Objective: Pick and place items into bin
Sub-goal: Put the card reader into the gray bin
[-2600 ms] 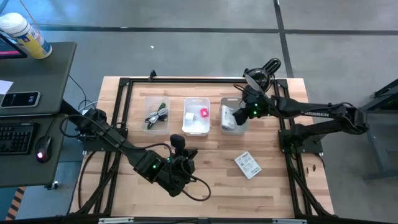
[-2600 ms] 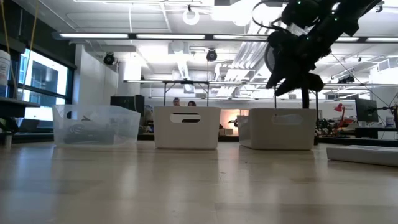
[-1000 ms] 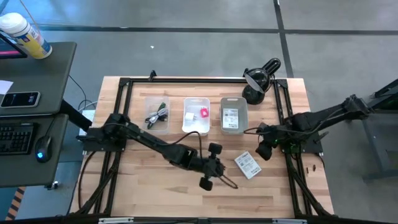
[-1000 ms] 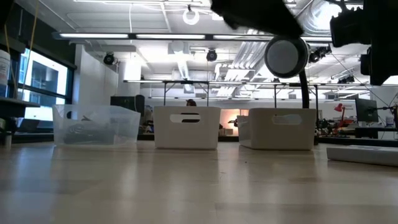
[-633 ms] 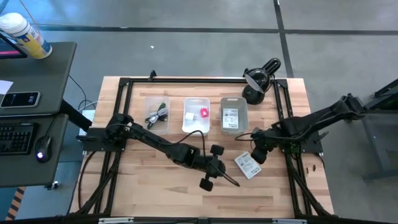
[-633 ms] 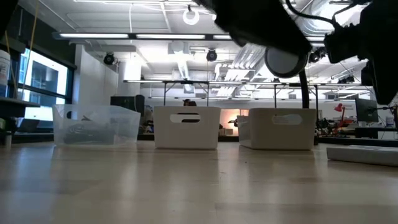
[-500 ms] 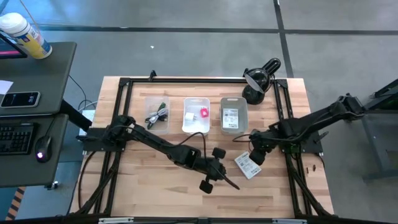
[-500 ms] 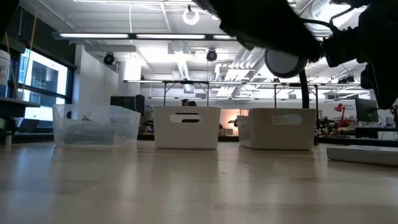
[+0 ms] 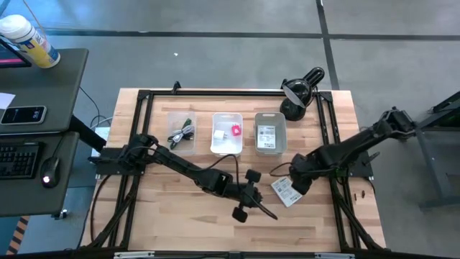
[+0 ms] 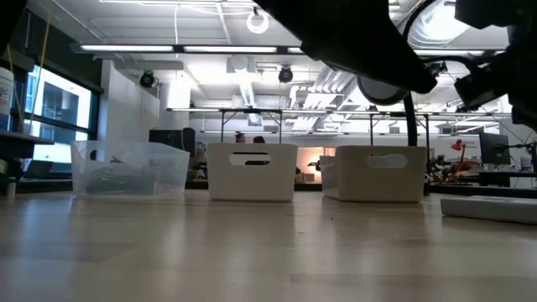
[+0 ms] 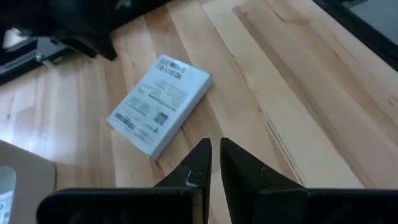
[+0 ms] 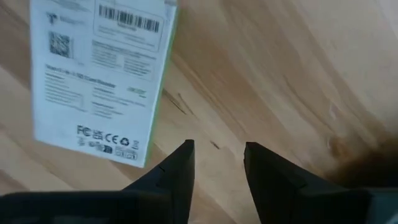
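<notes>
Table: you have a wooden top inside a black frame, with three bins in a row toward 12 o'clock.
Left arm: it reaches in from 9 o'clock across the middle of the table.
Right arm: it comes in from 3 o'clock and bends down toward the packet.
Left bin: clear, at about 11 o'clock; you can see a black cable and a green pen lying in it.
Middle bin: white, at 12 o'clock; it holds a white cube and a pink piece.
Right bin: grey, at about 1 o'clock; a printed card lies flat in it.
Packet: the white printed one lies flat on the bare wood at about 4 o'clock, outside all bins, between the two pincers.
Left pincer: its fingers are pressed almost together on nothing; it hangs over the table just at the packet's 8 o'clock side, apart from it.
Right pincer: you see its fingers held apart with bare wood between them, gripping nothing; it hovers over the packet's 2 o'clock edge.
</notes>
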You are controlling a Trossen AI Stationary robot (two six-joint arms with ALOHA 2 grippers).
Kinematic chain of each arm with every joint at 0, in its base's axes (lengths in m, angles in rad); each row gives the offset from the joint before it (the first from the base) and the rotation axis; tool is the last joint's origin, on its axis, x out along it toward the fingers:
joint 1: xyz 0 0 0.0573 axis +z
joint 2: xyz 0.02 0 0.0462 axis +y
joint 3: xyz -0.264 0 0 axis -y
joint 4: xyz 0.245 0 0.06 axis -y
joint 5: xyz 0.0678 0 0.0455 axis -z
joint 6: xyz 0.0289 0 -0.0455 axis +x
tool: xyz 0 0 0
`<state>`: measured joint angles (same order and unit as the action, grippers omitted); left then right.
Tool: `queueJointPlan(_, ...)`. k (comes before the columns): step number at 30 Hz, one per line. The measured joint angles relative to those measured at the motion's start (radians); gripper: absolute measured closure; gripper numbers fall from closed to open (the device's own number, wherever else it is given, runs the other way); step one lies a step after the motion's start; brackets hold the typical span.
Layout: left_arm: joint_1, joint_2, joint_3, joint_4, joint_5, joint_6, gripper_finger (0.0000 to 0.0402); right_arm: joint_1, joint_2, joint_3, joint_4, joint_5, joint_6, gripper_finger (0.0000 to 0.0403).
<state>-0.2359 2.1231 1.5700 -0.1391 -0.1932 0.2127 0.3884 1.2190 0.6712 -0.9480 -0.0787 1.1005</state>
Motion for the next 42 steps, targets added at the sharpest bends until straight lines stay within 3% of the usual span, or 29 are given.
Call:
queueJointPlan(8, 0.000, 0.000, 0.018, 0.030, 0.006, -0.033, 0.0378, 0.066, 0.087, 0.000, 0.035, 0.021, 0.041, 0.0274)
queueJointPlan(16, -0.013, -0.001, 0.125, -0.029, 0.020, -0.004, 0.0378, 0.108, 0.140, 0.000, 0.078, 0.043, 0.081, 0.0274)
queueJointPlan(23, -0.068, -0.003, 0.290, -0.270, -0.008, 0.138, 0.0378, 0.125, 0.188, 0.000, 0.130, 0.045, 0.121, 0.0274)
queueJointPlan(28, -0.125, -0.005, 0.389, -0.595, -0.161, 0.246, 0.0378, 0.130, 0.208, 0.000, 0.164, 0.038, 0.152, 0.0274)
queueJointPlan(35, -0.153, -0.004, 0.396, -0.964, -0.304, 0.146, 0.0378, 0.130, 0.209, 0.000, 0.261, 0.006, 0.210, 0.0274)
queueJointPlan(42, -0.151, -0.004, 0.358, -0.966, -0.319, 0.096, 0.0378, 0.127, 0.209, 0.001, 0.357, 0.017, 0.230, 0.0274)
